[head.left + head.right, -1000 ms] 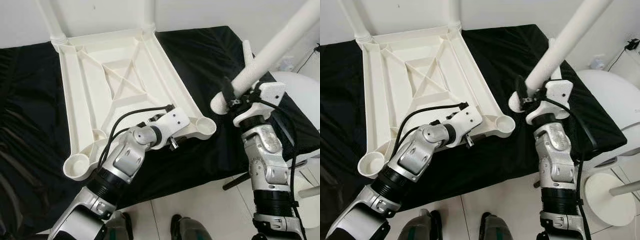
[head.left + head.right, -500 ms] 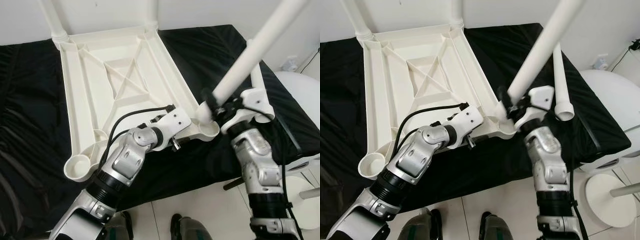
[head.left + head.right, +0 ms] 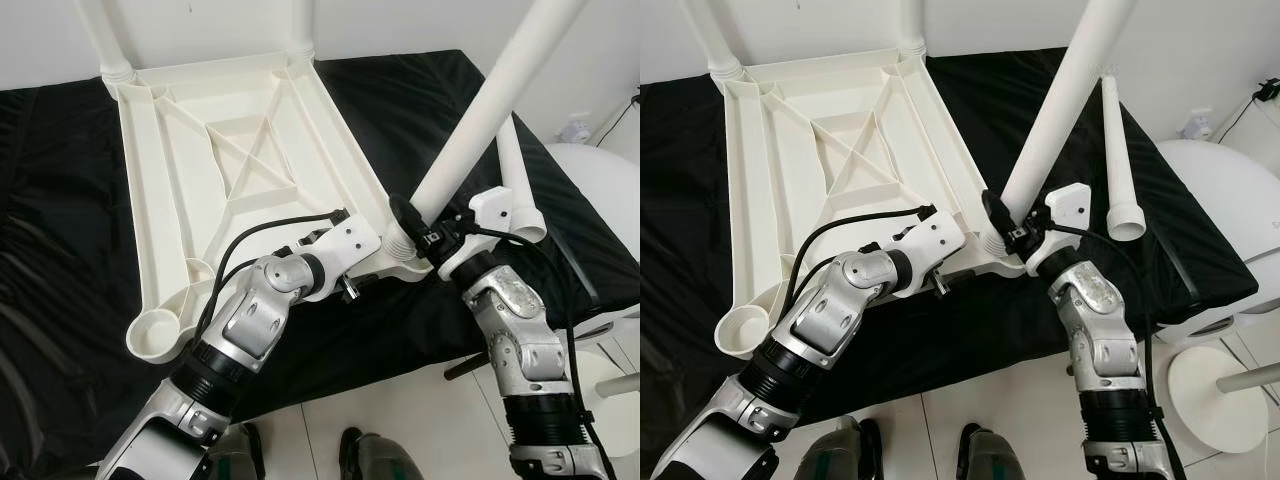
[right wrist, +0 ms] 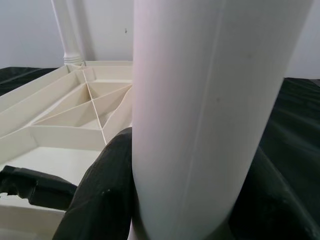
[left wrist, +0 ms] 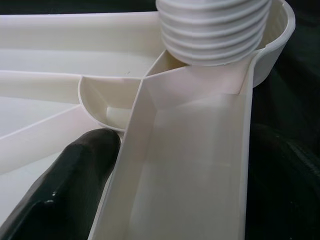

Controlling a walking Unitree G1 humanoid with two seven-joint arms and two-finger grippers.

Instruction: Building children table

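Swung in from the right since 1 second ago, the white leg (image 3: 480,115) now stands tilted with its threaded end just over the edge of the tabletop's near-right corner socket (image 5: 260,60), not yet in it. The upturned white tabletop (image 3: 190,170) fills the upper left, on black cloth (image 3: 420,90). Right gripper (image 3: 1008,232) clamps the leg. Left gripper (image 3: 375,262) straddles the tabletop's rib; 1 spare leg (image 3: 1115,150) lies right.

Our right gripper (image 3: 418,228) has swung the white table leg (image 3: 480,118) in from out over the black cloth (image 3: 420,95) to the near right corner socket (image 3: 405,255) of the upturned tabletop (image 3: 240,170); the leg now stands steeper, its ribbed end (image 5: 215,30) sitting right at the socket's mouth, and a spare leg (image 3: 1114,150) we were covering now lies in plain sight
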